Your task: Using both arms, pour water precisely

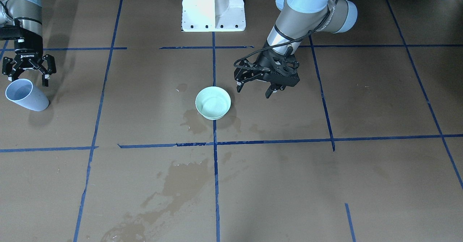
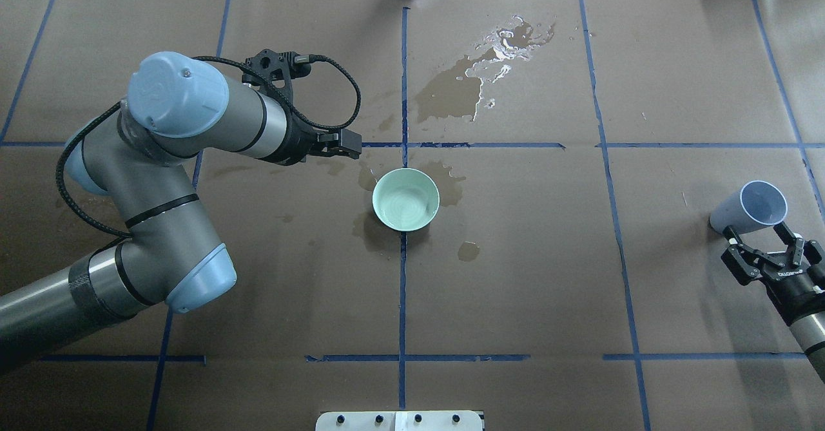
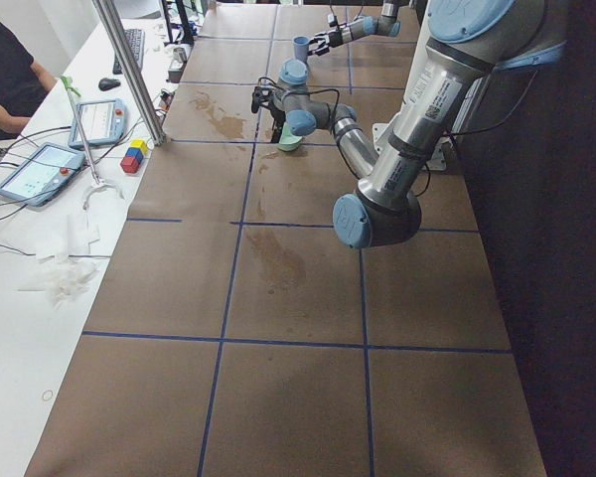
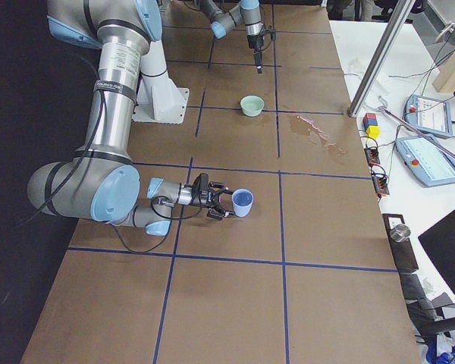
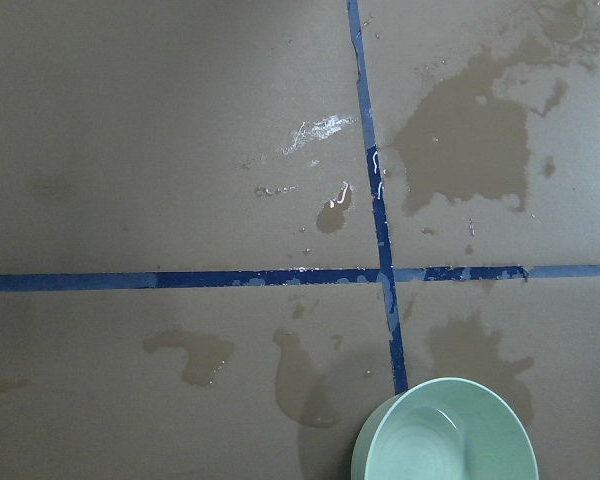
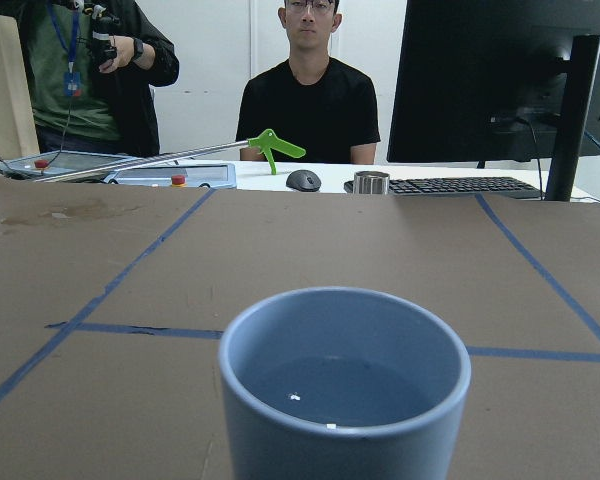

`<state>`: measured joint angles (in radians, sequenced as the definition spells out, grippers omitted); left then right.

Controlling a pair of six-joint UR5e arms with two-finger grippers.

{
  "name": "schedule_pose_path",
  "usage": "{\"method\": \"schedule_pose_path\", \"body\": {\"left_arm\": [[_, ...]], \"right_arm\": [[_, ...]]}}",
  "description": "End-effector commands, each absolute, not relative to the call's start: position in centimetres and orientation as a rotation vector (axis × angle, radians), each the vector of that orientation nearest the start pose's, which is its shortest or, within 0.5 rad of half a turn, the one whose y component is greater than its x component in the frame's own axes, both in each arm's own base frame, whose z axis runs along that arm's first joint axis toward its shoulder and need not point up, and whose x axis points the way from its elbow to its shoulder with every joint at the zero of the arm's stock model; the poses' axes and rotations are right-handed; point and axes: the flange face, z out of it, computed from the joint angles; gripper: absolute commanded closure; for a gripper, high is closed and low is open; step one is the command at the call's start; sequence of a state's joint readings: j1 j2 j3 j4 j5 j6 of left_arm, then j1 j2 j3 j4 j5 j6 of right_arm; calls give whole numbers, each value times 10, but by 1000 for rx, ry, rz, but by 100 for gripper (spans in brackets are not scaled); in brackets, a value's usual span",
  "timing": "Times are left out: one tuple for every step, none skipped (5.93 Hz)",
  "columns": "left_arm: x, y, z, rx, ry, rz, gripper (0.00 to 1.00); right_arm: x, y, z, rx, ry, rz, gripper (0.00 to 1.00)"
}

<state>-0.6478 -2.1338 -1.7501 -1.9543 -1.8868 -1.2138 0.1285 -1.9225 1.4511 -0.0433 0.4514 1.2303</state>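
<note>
A pale green bowl (image 1: 213, 102) stands at the table's middle on the blue tape line; it also shows in the overhead view (image 2: 406, 199) and at the bottom of the left wrist view (image 5: 445, 435). My left gripper (image 1: 254, 89) is open and empty, hovering just beside the bowl, pointing down; in the overhead view (image 2: 345, 145) it is up and left of the bowl. A blue-grey cup (image 1: 25, 95) stands upright at the table's far right (image 2: 751, 209). Water (image 6: 345, 390) lies in it. My right gripper (image 2: 757, 234) is open, just behind the cup, not closed on it.
Dark wet stains (image 2: 461, 86) spread beyond the bowl and around it (image 1: 193, 121). Blue tape lines (image 2: 403, 289) grid the brown table. The white pedestal (image 1: 213, 7) stands at the robot's side. Two people (image 6: 315, 95) and a monitor (image 6: 490, 80) are past the far edge.
</note>
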Motion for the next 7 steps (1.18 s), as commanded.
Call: {"method": "schedule_pose_path", "body": {"left_arm": [[452,-470,207,290,1113,-79,0],[452,-470,207,290,1113,-79,0],[452,-470,208,289,1111,-80,0],[453,-469,209,288,1110,-79,0],[453,-469,210,287,1109,-79,0],[453,-469,210,287,1109,-79,0],[452,-470,210,288,1109,-80,0]], "right_arm": [[-259,-271,678,1182,-650,405,1],[-261,-273,677,1176,-653,404,1],[-259,-277,679,1173,-643,401,1],[-260,-284,677,1166,-644,406,1],[-264,-290,672,1167,-644,403,1],[-269,-292,669,1170,-649,406,1],[-268,-294,669,1174,-642,406,1]]}}
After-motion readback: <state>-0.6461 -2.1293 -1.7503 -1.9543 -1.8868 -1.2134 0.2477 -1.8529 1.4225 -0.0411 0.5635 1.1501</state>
